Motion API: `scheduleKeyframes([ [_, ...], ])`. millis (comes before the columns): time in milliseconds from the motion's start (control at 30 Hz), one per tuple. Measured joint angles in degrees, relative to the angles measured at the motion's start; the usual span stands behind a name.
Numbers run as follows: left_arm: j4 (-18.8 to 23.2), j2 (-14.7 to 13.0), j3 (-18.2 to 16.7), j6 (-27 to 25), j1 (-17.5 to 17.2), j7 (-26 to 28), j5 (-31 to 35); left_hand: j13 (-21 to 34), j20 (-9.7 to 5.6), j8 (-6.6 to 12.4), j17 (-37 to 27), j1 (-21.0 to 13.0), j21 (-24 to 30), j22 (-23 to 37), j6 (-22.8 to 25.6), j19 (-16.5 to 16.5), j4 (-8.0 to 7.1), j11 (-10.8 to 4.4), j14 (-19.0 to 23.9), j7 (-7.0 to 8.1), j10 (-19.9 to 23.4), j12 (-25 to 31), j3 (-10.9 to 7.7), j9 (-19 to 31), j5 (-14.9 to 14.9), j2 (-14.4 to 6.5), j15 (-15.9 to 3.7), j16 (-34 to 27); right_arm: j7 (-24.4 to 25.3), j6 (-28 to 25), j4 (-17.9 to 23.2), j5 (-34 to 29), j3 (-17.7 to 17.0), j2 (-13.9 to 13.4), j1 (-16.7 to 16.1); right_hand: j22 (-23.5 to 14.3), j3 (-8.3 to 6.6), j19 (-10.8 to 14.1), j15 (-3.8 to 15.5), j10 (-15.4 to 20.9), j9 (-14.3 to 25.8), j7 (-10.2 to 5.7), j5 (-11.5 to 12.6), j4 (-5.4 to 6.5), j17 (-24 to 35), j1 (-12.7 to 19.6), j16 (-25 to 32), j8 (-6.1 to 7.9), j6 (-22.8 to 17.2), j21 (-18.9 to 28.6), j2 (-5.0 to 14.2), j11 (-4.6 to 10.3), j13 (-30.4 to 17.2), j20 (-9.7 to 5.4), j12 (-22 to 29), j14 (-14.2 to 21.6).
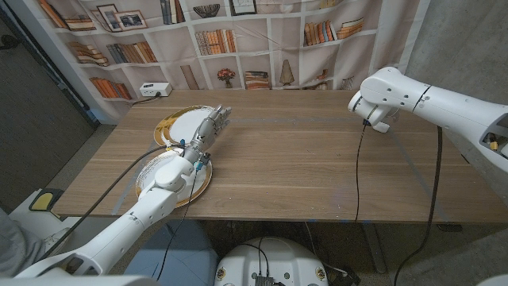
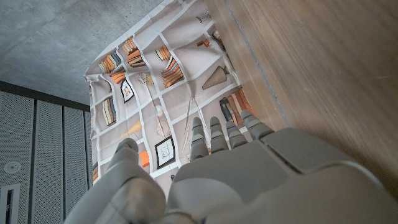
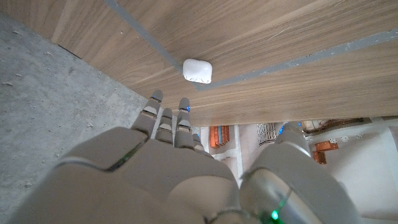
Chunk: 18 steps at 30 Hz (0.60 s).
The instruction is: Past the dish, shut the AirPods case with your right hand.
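Head view looks down over a wooden table (image 1: 302,159) with a bookshelf-printed backdrop (image 1: 238,40) behind it. On the robot's left side of the table lie two gold-rimmed dishes: a far dish (image 1: 176,121) and a near dish (image 1: 151,171), which sit close together or overlap. The left hand (image 1: 205,137) stretches over them, fingers extended and held together, pointing toward the far edge of the table; it holds nothing, and it does not touch the dishes. In the left wrist view the same left hand (image 2: 236,174) shows its palm side, with straight fingers (image 2: 217,134) reaching toward the backdrop beside the table's edge.

The right arm (image 1: 444,103) comes in from the robot's right and hangs above the far right part of the table, with a black cable (image 1: 359,171) dropping from it to the surface. In the right wrist view the right hand (image 3: 168,168) is seen from its palm side, fingers (image 3: 166,121) straight and slightly apart, thumb (image 3: 289,155) off to one side, grasping nothing. Just beyond those fingertips, apart from them, the white AirPods case (image 3: 197,70) lies on the wood near the table's edge, beside a grey line in the tabletop. Its lid appears down, though the small size leaves that uncertain.
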State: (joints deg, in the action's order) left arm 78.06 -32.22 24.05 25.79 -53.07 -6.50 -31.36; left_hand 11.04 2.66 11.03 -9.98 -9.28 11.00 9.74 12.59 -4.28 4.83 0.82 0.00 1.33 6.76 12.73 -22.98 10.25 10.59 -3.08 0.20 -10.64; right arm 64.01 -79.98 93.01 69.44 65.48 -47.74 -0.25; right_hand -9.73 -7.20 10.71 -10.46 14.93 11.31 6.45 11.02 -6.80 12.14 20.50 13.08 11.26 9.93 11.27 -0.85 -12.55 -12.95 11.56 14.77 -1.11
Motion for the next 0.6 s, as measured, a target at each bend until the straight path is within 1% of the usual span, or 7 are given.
scheduleKeyframes([
  [133, 0.16, -0.06, -0.08, 0.19, -0.1, 0.32, 0.13, 0.0, -0.22, 0.0, 0.0, 0.0, 0.0, 0.0, 0.21, 0.22, 0.0, 0.0, 0.0, 0.21, 0.0, 0.0, 0.0, 0.0, 0.0, 0.0, 0.0, 0.0, 0.0, 0.0, -0.78, 0.29, 0.19, 0.15, 0.61, 0.0, -0.24, 0.0, 0.0, 0.1, 0.0, 0.0, 0.0, -0.24, 0.0, 0.3, 0.0, 0.0, 0.0, 0.0, 0.3, -0.09, 0.0, 0.0, 0.0, 0.0],
  [200, 0.16, -0.06, -0.08, 0.29, -0.1, 0.47, 0.2, 0.0, -0.22, 0.0, 0.0, 0.0, 0.0, 0.0, 0.21, 0.22, 0.0, 0.0, 0.0, 0.21, 0.0, 0.0, 0.0, 0.0, 0.0, 0.0, 0.0, 0.0, 0.0, 0.0, -1.01, 0.29, 0.28, 0.18, 0.8, 0.0, -0.24, -0.01, -0.12, 0.38, 0.0, 0.0, 0.0, -0.24, 0.0, 0.33, 0.0, 0.0, 0.0, 0.0, 0.33, 0.17, 0.0, -0.01, 0.0, -0.12],
  [267, 0.16, -0.06, -0.08, 0.42, -0.1, 0.59, 0.31, 0.0, -0.22, 0.0, 0.0, 0.0, 0.0, 0.0, 0.21, 0.22, 0.0, 0.0, 0.0, 0.21, 0.0, 0.0, 0.0, 0.0, 0.0, 0.0, 0.0, 0.0, 0.0, 0.0, -1.36, 0.29, 0.56, 0.22, 1.17, 0.0, -0.48, -0.59, -0.57, 0.4, 0.0, 0.0, 0.0, -0.47, 0.0, 0.68, -0.1, 0.0, 0.0, -0.26, 0.68, 0.19, 0.0, -0.27, 0.0, -0.66],
  [367, 0.16, -0.06, -0.08, 0.57, -0.1, 0.8, 0.46, 0.0, -0.22, 0.0, 0.0, 0.0, 0.01, 0.0, 0.21, 0.22, 0.12, 0.0, 0.0, 0.21, 0.0, 0.0, -0.13, 0.0, 0.0, 0.0, 0.0, 0.0, 0.0, 0.0, -1.72, 0.29, 1.03, 0.3, 1.65, 0.0, -0.48, -0.95, -0.47, 0.4, 0.0, 0.0, 0.0, -0.48, 0.0, 0.91, -0.44, 0.0, 0.0, -0.47, 0.9, 0.19, 0.0, -0.31, 0.0, -1.08],
  [400, 0.16, -0.06, -0.08, 0.59, -0.1, 0.81, 0.47, 0.0, -0.22, 0.0, 0.0, 0.0, 0.02, 0.0, 0.21, 0.22, 0.25, 0.0, 0.0, 0.21, 0.0, 0.0, -0.26, 0.0, 0.0, 0.0, 0.0, 0.0, 0.0, 0.0, -1.79, 1.93, 1.09, 0.32, 1.71, 0.0, -0.58, -0.95, -0.64, 0.4, 0.0, 0.0, 0.0, -0.57, 0.0, 0.91, -0.44, 0.0, 0.0, -0.47, 0.9, 0.19, 0.0, -0.31, 0.0, -1.25],
  [433, 1.21, -0.43, -0.59, 0.63, -0.58, 0.87, 0.53, 0.0, -0.22, 0.0, 0.0, 0.0, 0.02, 0.0, 0.21, 0.21, 0.25, -0.02, 0.0, 0.21, 0.02, 0.0, -0.26, 0.0, 0.0, 0.0, 0.0, 0.0, 0.0, 0.0, -1.92, 1.93, 1.21, 0.35, 1.85, 0.0, -0.72, -0.94, -0.72, 0.4, 0.0, 0.0, 0.0, -0.72, 0.0, 0.91, -0.44, 0.0, 0.0, -0.47, 0.9, 0.19, 0.0, -0.31, 0.0, -1.33],
  [600, 1.61, -0.62, -0.8, 0.79, -0.86, 1.12, 0.66, 0.0, -0.22, 0.0, 0.0, 0.0, 0.03, 0.0, 0.21, 0.21, 0.24, -0.32, 0.0, 0.21, 0.32, 0.0, -0.26, 0.0, 0.0, 0.0, 0.0, 0.0, 0.0, 0.0, -2.69, 2.54, 1.95, 0.62, 2.56, 0.0, -0.72, -0.94, -0.72, 0.64, 0.0, 0.0, 0.0, -0.71, -0.01, 0.92, -0.44, 0.0, 0.0, -0.47, 0.89, -0.04, 0.01, -0.31, 0.0, -1.33],
])
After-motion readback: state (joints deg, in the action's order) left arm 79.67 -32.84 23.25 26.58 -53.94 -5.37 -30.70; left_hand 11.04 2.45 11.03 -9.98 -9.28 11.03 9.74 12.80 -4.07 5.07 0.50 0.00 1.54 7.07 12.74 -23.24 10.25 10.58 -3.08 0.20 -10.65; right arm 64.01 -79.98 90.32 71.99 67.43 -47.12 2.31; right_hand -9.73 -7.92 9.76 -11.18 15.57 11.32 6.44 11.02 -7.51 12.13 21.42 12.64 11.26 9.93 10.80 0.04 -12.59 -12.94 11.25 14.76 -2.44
